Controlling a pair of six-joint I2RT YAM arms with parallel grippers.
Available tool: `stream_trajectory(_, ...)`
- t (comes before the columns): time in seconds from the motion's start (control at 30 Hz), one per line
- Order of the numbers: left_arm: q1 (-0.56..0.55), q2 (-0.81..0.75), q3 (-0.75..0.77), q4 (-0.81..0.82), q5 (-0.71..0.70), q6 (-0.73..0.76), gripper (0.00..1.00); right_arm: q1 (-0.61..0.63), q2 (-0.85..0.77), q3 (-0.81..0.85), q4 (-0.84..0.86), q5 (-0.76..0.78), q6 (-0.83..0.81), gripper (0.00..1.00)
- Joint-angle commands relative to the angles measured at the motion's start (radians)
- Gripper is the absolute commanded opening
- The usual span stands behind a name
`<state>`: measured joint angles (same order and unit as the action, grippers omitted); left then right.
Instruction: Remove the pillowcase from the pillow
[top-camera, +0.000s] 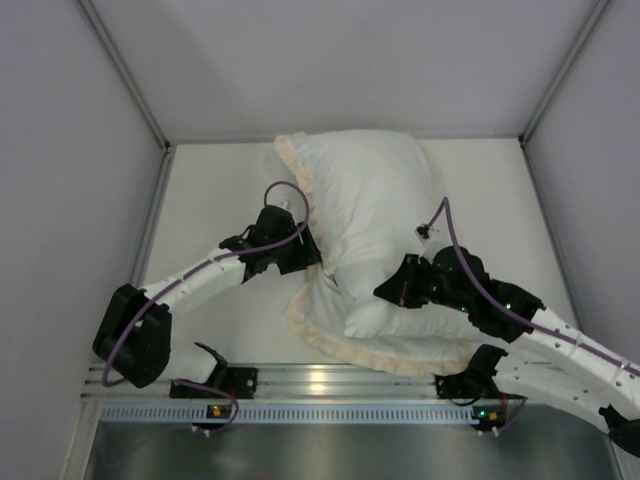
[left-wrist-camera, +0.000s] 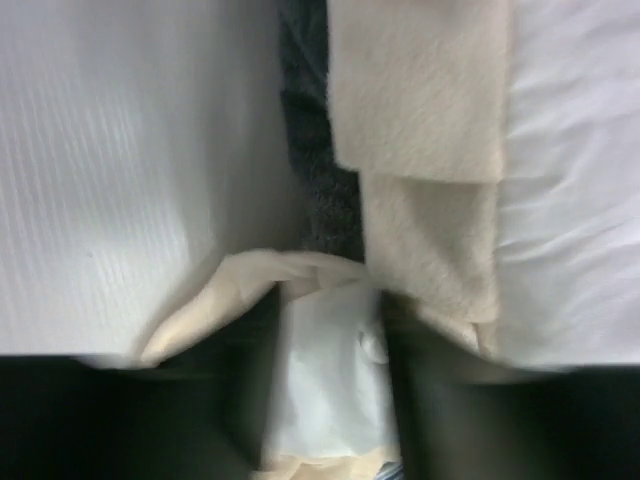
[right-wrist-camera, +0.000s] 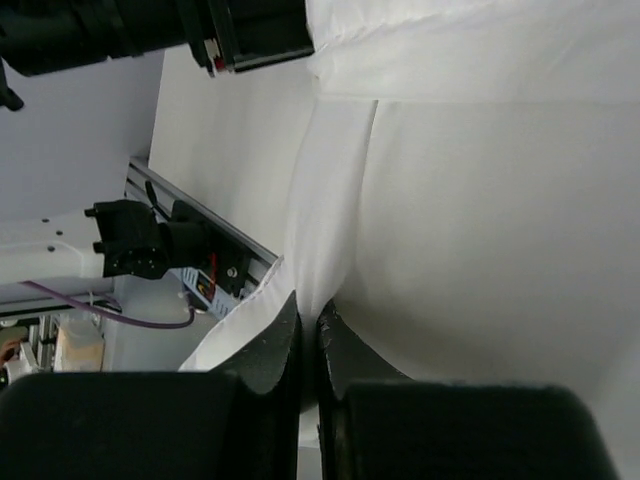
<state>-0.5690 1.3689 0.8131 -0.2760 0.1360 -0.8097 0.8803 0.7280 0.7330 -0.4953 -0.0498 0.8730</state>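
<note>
Pillowcase (top-camera: 370, 200) lies heaped in the middle of the worktop (top-camera: 215, 200), reaching towards 12 o'clock, white face up. It is plump at the far end and folded over itself at the near end. Its cream frill (top-camera: 295, 165) shows along the 10 o'clock edge and again along the 6 o'clock edge, close to the rail (top-camera: 320, 380). We cannot tell the pillow apart from the white cloth around it.

Our left hand (top-camera: 312, 255) is at the pillowcase's 9 o'clock edge, touching the cloth where the frill dips inward. In its wrist view, which is blurred, the fingers (left-wrist-camera: 430, 420) stand a little apart, with a fold of white cloth and a bit of frill sitting in the gap. Beyond them, at 12 o'clock, a strip of dark grey plush (left-wrist-camera: 320, 180) shows between the bare white worktop at 9 o'clock and layered frill at 1 o'clock.

Our right hand (top-camera: 385, 290) rests on the near fold, at about 5 o'clock from the pillowcase's middle. Its wrist view shows the jaws pressed together on a pinch of the white cloth, which rises in a ridge away from them.
</note>
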Motion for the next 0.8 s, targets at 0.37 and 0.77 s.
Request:
stream_trajectory(0.37, 0.006, -0.568, -0.109, -0.131, 0.184, 0.017, 0.99, 0.112, 0.071, 0.181, -0.061, -0.021, -0.226, 0.77)
stream_trajectory(0.77, -0.237, -0.676, -0.161, -0.130, 0.194, -0.115, 0.69, 0.022, 0.123, 0.456, -0.393, 0.623, -0.236, 0.66)
